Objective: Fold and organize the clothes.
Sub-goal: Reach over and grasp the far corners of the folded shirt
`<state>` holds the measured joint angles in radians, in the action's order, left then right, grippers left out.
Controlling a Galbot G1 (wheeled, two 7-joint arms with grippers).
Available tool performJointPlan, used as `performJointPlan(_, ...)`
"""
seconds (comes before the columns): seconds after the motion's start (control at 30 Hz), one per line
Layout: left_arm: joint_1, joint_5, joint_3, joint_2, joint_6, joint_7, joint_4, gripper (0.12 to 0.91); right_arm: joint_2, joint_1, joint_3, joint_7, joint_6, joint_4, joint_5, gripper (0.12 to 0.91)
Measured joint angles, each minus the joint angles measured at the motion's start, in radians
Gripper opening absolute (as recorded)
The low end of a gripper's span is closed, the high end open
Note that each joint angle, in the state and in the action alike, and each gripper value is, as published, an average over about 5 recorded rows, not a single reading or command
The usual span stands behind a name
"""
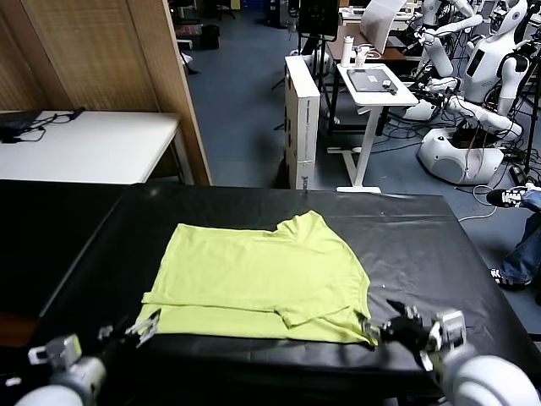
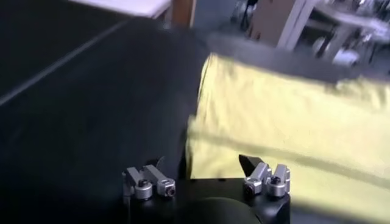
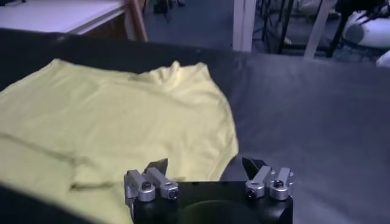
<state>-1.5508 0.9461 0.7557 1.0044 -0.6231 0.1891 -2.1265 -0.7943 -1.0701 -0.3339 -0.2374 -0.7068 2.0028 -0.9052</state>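
Lime yellow-green T-shirt point(image 1: 262, 279) spread flat on the black-covered table point(image 1: 423, 245), partly folded, with a doubled layer along the near hem and one sleeve flap turned in over the body on the right-hand side. Left hand point(image 1: 142, 328) low at the table's near edge, just off the shirt's near left corner, jaws spread wide and holding nothing. Seen from the left wrist point(image 2: 207, 173): both fingers parted, black covering under one, yellow cloth point(image 2: 286, 122) just ahead of and beyond the other; blurred here, so hard to tell whether a fingertip brushes the fabric, though apparently not. Right hand point(image 1: 390, 331) well raised near the near edge, just beside the shirt's near right corner, fingers wide apart and empty. From the right wrist point(image 3: 207, 167): shirt point(image 3: 122, 122) lying ahead of that hand and toward the other one, its curved side edge showing in the gap between the fingers, neck opening at the far end, bare dark covering ahead on the outer side. Beyond both hands, past the table's far edge, a white table point(image 1: 93, 144), a wooden partition point(image 1: 110, 59) and several white robots point(image 1: 473, 76).
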Motion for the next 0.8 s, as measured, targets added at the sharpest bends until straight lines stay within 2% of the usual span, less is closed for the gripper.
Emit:
performJointPlan(0.2,0.165,0.081,-0.055,-0.116,-0.016,-0.007,0.095,0.907,-0.063,0.231,0.176,-0.001,0.013,-0.197,0.001,0.907)
performJointPlan(0.37,0.318,0.075,-0.141,-0.177,-0.013,-0.034,0.200,0.907,-0.128,0.382,0.284,0.006,0.029,-0.340,0.008,0.907)
performJointPlan(0.6,0.517,-0.030,-0.298,-0.182,0.021,-0.102,0.369,0.907,-0.198,0.500,0.359,0.007,0.003,-0.473,0.019,0.907)
performJointPlan(0.8,0.659,-0.067,-0.398,-0.154,0.033,-0.117,0.510,0.907,-0.229,0.538,0.380,0.016,-0.024,-0.534,0.023,0.907)
